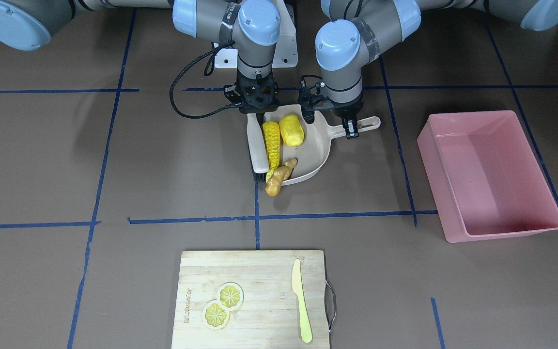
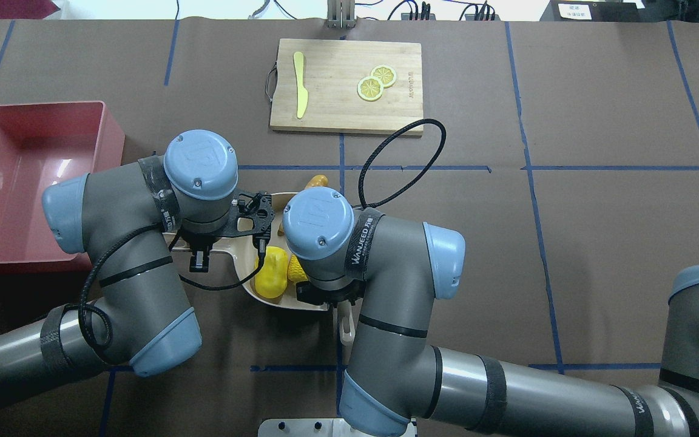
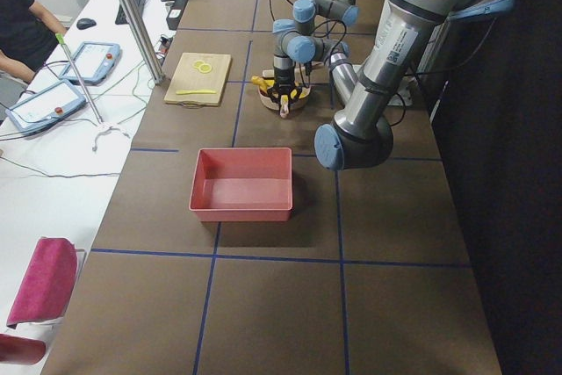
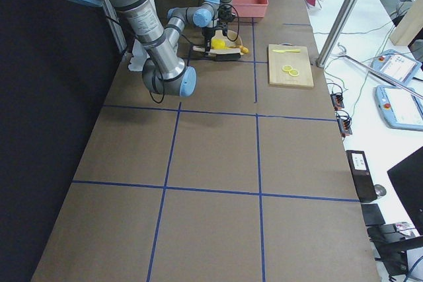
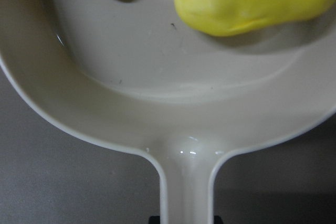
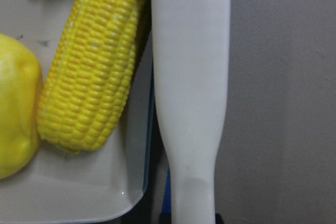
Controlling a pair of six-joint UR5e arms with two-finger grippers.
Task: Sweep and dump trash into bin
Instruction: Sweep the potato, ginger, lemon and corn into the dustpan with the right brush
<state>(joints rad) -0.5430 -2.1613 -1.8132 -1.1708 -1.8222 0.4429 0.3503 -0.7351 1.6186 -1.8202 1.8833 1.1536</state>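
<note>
The beige dustpan (image 1: 315, 145) lies on the table with the corn cob (image 1: 271, 143) and the yellow potato lump (image 1: 292, 129) inside it. The tan ginger root (image 1: 280, 177) lies across the pan's open lip, half on the table. My left gripper (image 1: 351, 127) is shut on the dustpan handle (image 5: 186, 182). My right gripper (image 1: 258, 107) is shut on the white brush handle (image 6: 191, 77); the brush (image 1: 258, 150) lies along the corn on the side away from the potato. The pink bin (image 1: 492, 169) stands empty, apart from the pan on my left side.
A wooden cutting board (image 1: 255, 281) at the table's far edge carries two lemon slices (image 1: 223, 303) and a pale yellow knife (image 1: 302, 300). A black cable (image 2: 398, 164) loops from my right wrist over the table. Blue tape lines cross the brown table.
</note>
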